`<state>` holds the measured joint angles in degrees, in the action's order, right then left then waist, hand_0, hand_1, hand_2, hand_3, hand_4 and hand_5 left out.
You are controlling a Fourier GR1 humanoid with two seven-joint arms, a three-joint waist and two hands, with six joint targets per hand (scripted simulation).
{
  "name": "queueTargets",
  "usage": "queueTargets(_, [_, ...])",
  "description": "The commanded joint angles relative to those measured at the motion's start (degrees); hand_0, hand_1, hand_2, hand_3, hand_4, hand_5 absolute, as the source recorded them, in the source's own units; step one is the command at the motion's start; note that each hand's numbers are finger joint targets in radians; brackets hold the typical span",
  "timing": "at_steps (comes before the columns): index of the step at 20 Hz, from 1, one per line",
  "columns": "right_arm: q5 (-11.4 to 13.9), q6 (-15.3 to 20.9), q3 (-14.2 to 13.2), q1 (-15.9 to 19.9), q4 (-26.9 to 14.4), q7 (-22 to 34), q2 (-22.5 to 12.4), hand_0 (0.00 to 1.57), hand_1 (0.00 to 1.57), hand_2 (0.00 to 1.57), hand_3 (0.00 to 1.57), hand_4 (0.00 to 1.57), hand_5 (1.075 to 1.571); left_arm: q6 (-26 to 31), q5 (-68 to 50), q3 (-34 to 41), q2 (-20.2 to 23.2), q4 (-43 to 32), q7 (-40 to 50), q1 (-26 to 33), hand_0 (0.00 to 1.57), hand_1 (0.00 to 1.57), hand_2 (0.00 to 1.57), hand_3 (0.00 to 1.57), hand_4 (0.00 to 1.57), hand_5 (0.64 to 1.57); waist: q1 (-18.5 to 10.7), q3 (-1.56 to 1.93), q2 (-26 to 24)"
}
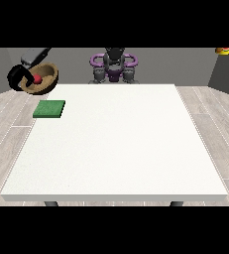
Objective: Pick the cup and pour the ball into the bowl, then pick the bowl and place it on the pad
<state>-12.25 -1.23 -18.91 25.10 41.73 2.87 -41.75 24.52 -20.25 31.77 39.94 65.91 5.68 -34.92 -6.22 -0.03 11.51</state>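
Wooden bowl (42,78) tilted in the air beyond the table's (116,144) far left corner, red ball (37,79) inside, black hand (18,78) at the view's left curled round its rim, green pad (49,109) below on the table, other hand unseen, cup unclear.

It looked like a bare test room rather than a home: a large white table (116,144) stood on pale wood-plank flooring (212,124), plain grey walls (175,64) closed it in, and the robot (114,67) waited behind the table's far edge.
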Motion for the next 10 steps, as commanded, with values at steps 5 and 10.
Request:
queueTargets(5, [1.0, 2.7, 1.3, 2.0, 0.9, -0.1, 5.1, 1.57, 1.57, 1.57, 0.43, 1.07, 1.564, 2.9, 0.1, 2.2, 5.2, -7.8, -5.1, 1.2, 0.0, 0.0, 0.0, 0.0, 1.22, 1.552, 3.4, 0.03, 0.8])
queueTargets(10, [1.1, 2.6, 1.7, 3.7, -2.0, -1.0, 8.3, 1.57, 1.57, 1.57, 0.45, 1.04, 1.57, 1.6, 0.9, 0.8, 3.6, -6.3, -6.8, 2.4, 0.0, 0.0, 0.0, 0.0, 1.21, 1.556, 2.5, 0.05, 0.7])
